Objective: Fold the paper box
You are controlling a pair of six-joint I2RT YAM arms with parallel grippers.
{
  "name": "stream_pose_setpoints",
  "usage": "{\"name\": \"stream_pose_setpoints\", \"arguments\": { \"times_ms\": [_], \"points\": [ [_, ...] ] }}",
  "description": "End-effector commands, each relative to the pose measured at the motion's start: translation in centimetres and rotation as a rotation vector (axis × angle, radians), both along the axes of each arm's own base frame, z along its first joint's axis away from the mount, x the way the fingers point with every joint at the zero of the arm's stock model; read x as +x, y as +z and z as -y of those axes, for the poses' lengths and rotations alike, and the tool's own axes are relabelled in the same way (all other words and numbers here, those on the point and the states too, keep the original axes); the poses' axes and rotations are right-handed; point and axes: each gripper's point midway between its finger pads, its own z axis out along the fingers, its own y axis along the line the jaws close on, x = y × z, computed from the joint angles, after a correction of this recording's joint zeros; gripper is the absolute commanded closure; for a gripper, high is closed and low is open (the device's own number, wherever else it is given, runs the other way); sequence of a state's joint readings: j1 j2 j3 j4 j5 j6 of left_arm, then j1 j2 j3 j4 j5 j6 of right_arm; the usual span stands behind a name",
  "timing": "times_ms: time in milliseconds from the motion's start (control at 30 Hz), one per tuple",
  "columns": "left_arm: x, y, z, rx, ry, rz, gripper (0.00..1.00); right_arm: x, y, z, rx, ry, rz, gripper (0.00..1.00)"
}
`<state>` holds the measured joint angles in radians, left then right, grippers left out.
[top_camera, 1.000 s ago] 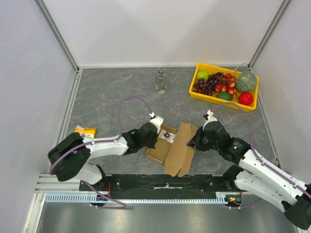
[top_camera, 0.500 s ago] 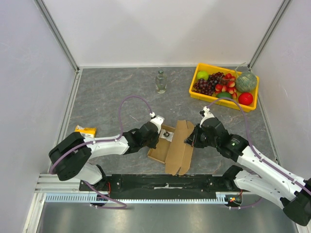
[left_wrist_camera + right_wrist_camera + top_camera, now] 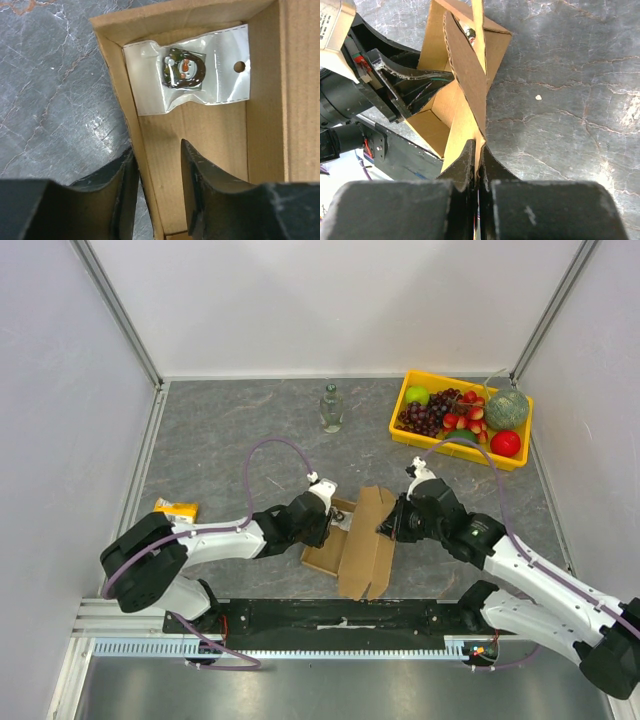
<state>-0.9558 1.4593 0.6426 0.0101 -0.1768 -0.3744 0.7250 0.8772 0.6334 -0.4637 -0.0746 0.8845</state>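
Beneath both claws, the grey table carries the whole scene. Between the left claw and the right claw lies the paper box, a shallow brown cardboard shell with one long flap raised on the right claw's side. Right claw: jaws pinched tight on the edge of that raised flap, holding it off the table. Left claw: jaws partly apart, straddling a side wall of the box, one finger outside and one inside, with a gap between the inner finger and the wall. Well beyond the right claw stands a yellow tray of fruit. Beyond the left claw stands a clear bottle. Behind the left claw, beside its arm, lies a small yellow packet. Just ahead of the left claw's fingers, on the box floor, lies a clear plastic bag containing a snowman charm.
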Motion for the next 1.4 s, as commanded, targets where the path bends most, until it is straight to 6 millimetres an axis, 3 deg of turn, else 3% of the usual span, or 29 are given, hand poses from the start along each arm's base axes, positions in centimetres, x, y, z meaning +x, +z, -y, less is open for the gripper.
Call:
{"name": "stream_pose_setpoints", "arguments": {
  "times_ms": [0,267,500,633,1000,1367],
  "points": [
    [0.2,3.6,1.6,-0.096,0.016,0.026,0.52,0.7,1.8,-1.0,-0.019,0.09,0.081,1.0],
    [1.2,8.6,0.4,-0.161,0.061,0.131,0.27,1.2,1.5,0.1,-0.172,0.144,0.083,1.0],
    [1.5,12.7,-1.3,-0.241,0.107,0.207,0.25,2.0,1.7,1.0,-0.316,0.239,0.104,1.0],
    [1.7,14.5,-3.2,-0.281,0.148,0.27,0.24,3.7,2.3,1.4,-0.457,0.335,0.148,1.0],
    [2.3,16.2,-7.3,-0.359,0.223,0.33,0.24,8.8,6.2,-0.2,-0.649,0.49,0.249,1.0],
    [2.3,15.5,-7.1,-0.434,0.19,0.364,0.25,8.7,5.2,-2.6,-0.744,0.839,0.246,1.0]
  ]
}}
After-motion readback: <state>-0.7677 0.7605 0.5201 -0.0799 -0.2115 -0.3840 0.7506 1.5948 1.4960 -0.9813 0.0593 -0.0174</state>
